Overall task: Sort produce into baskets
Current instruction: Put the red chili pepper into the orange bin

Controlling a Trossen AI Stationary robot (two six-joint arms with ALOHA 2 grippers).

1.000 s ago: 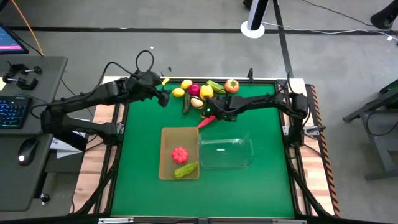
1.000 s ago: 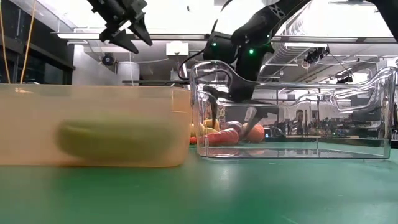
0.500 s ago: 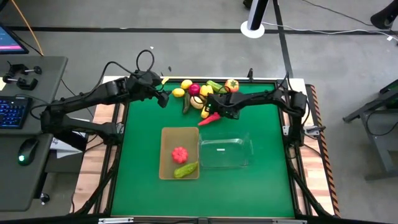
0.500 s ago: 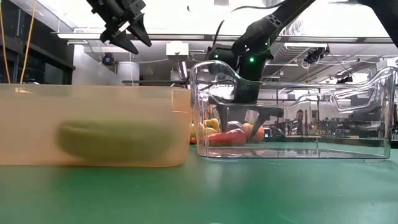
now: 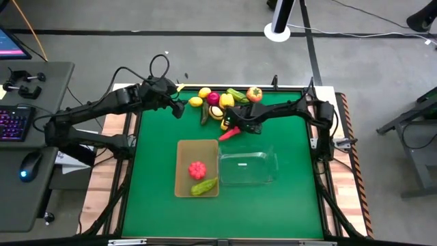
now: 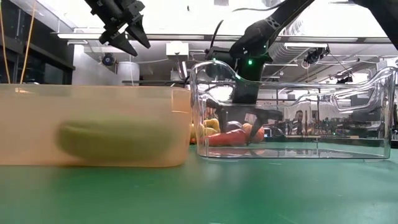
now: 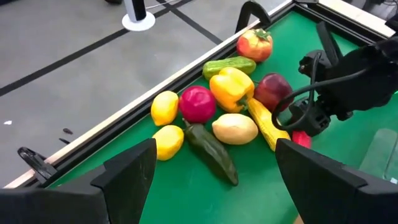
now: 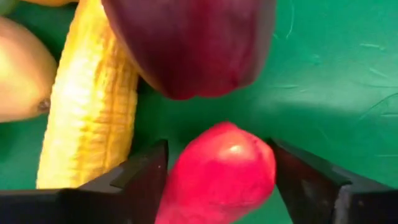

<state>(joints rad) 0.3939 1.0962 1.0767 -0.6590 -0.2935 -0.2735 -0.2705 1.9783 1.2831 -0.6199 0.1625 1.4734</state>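
Observation:
A long red-orange carrot lies on the green table just beyond the clear basket. My right gripper is down over its thick end and closing on it, which also shows in the low view. My left gripper hangs open and empty high above the table's far left, as the low view shows. The remaining produce lies in a pile at the far edge. The tan basket holds a red tomato and a green cucumber. My right gripper has the carrot's thick end between its two fingers, one on each side. The fingers come from above, pointing down, and lie across the carrot. The carrot lies on the table, its thin end toward the tan basket.
Close beside the carrot lie a dark red apple, a yellow corn cob and a pale potato-like piece. Yellow lemons, a yellow pepper, cucumbers and a tomato lie further back. Monitor, keyboard and mouse stand off the table's left.
My right gripper has shifted a little toward the table's right edge and come down around the carrot's thick end. The carrot has been nudged slightly on the table. My left gripper has kept still.

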